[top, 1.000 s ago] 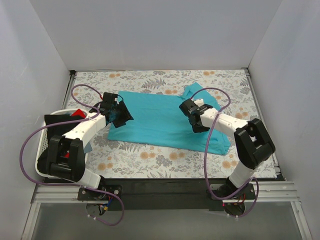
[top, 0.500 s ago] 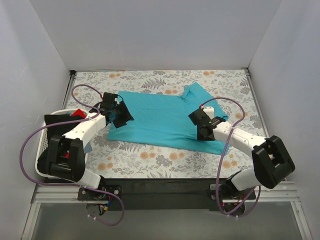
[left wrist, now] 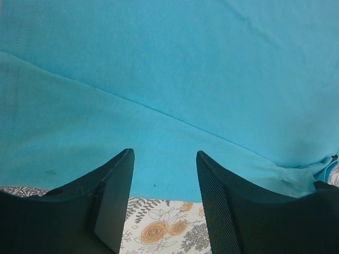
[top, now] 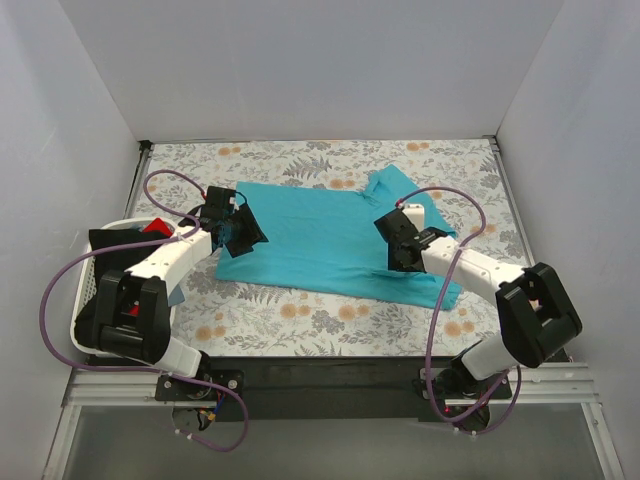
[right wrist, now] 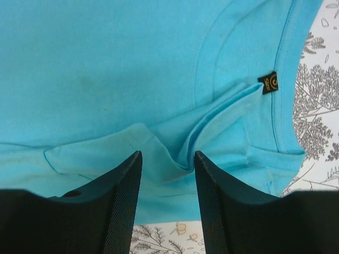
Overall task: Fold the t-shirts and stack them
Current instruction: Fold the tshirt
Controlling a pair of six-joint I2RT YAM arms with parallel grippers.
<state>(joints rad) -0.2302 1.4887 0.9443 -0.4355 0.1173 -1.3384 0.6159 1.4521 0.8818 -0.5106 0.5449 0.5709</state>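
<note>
A plain turquoise t-shirt [top: 320, 235] lies spread on the floral table, wider than either gripper. My left gripper [top: 242, 232] hovers over its left edge, open and empty. In the left wrist view [left wrist: 165, 159] the shirt [left wrist: 175, 79] fills the upper part and its hem edge runs between the fingers. My right gripper [top: 398, 245] hovers over the shirt's right part, open and empty. The right wrist view [right wrist: 167, 159] shows a folded ridge of cloth [right wrist: 212, 121] between the fingers and the collar with a black label [right wrist: 268, 82]. Red [top: 155, 227] and black [top: 105, 243] shirts lie in the basket.
A white slatted basket [top: 85, 300] stands at the near left beside the left arm. White walls close in the table on the left, back and right. Floral tablecloth [top: 300, 315] shows in front of the shirt and along the back [top: 300, 160].
My right gripper has moved rightwards and nearer over the shirt, then back a little. The shirt's bunched far right sleeve lies as before. The left arm has not moved.
</note>
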